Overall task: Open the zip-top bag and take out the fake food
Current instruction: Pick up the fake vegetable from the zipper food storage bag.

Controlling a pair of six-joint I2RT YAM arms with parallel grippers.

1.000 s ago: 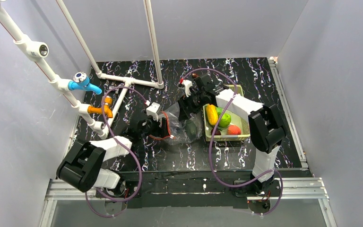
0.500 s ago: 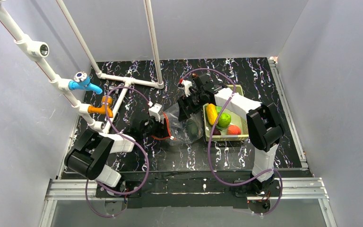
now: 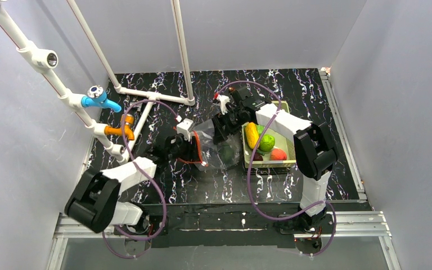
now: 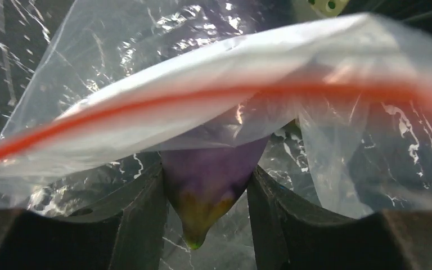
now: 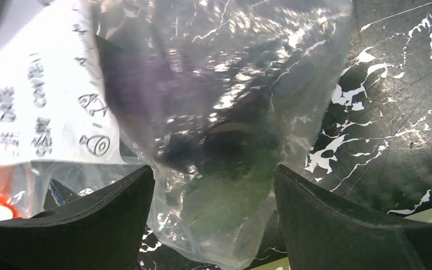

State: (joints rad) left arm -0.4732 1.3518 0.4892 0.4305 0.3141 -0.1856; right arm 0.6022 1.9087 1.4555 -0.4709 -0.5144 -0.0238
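Left hand (image 4: 202, 188): clenched on the purple eggplant (image 4: 211, 174), reached in under the red zipper strip (image 4: 146, 104).
Right hand (image 5: 211, 185): released, fingers spread wide either side of the bag's far end.
Zip-top bag (image 3: 216, 140): lay on the bench (image 3: 292, 90) between both hands, just left of the basket (image 3: 267, 164); dark avocado (image 3: 226, 152) was inside.
Basket: held the yellow piece (image 3: 251, 135), green round fruit (image 3: 267, 142) and tomato (image 3: 278, 154).

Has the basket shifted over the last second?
No. The basket sits at the same gap from the metal rail beside it.
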